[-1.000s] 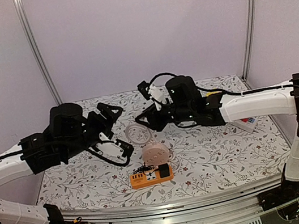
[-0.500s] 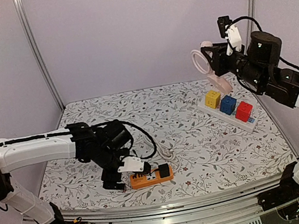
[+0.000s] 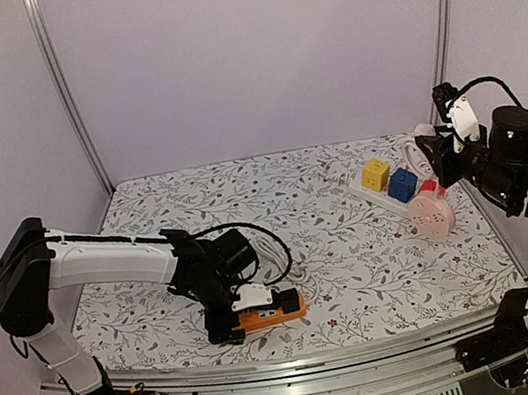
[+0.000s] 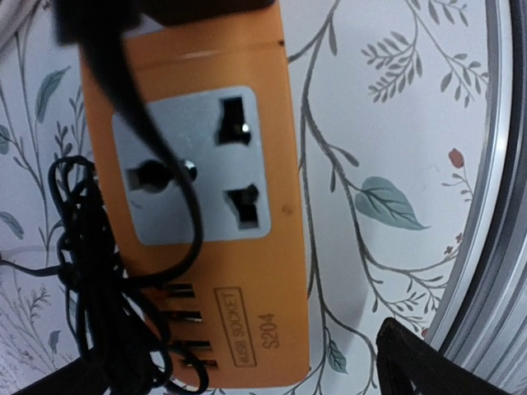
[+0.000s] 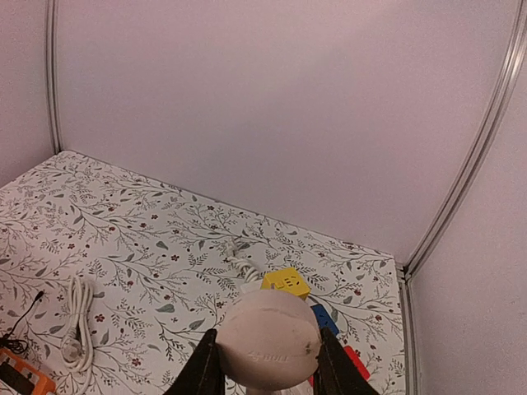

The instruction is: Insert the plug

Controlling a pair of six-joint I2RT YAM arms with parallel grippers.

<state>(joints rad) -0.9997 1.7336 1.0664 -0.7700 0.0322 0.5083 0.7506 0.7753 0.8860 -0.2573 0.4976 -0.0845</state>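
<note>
Top external: L gripper [image 3: 226,322], fingers spread, astride orange USB socket strip [image 3: 271,310] at 6 o'clock; R gripper [image 5: 267,369] at 3 o'clock pinches pink round device [image 3: 435,219].

The orange socket block [image 4: 284,247] is smooth, faintly glossy plastic with a matt grey faceplate [image 4: 230,164], the pink round device [image 5: 268,337] is matt plastic, and the tabletop [image 3: 358,273] wears a matt floral-printed covering edged by a brushed metal rail [image 4: 504,164].

The flat orange plastic power strip [image 3: 269,313] lies face up, its grey socket face [image 4: 193,164] unoccupied, with USB slots [image 4: 183,316] at one end. A black plug [image 3: 287,300] sits at the strip's right end. A black cable [image 4: 115,74] trails across the socket face.
</note>
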